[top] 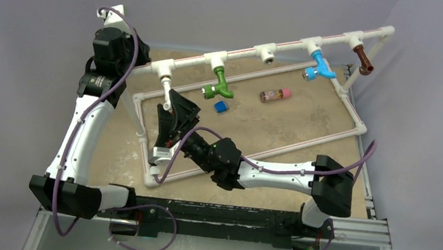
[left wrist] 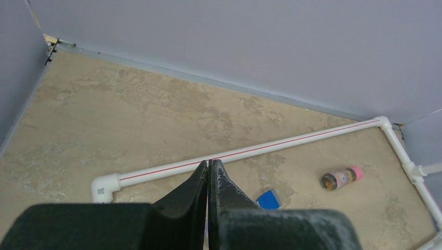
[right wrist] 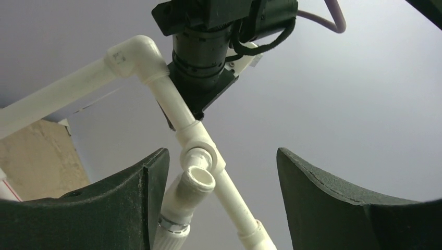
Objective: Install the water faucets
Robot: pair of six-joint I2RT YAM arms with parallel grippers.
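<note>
1. Grippers first: my left gripper point(left wrist: 208, 174) is clenched, its two fingers pressed flat together with nothing between them. It hangs over the left part of the pipe frame point(left wrist: 250, 151), above the low rail with the red line.
2. My right gripper point(right wrist: 221, 161) is released, with the jaws wide apart, and it points up at the left end of the frame's top bar point(top: 244, 52).
3. The white faucet point(right wrist: 190, 195) stands between these open fingers, directly under the leftmost T-fitting point(top: 164, 67) of the frame. It is nearer to one finger than to the other. I cannot tell if that finger touches it, or if the faucet is fully seated in the fitting.
4. Further right along the top bar hang the green faucet point(top: 218, 85), the blue faucet point(top: 321, 66) and the brown faucet point(top: 364, 60), each under its own fitting. The fitting between green and blue shows its open socket.
5. On the table point(top: 267, 135), inside the frame's lower rectangle, lie a blue cube point(top: 220, 106) just below the green faucet and a small bottle point(top: 275, 95) with a pink end, further right.
</note>
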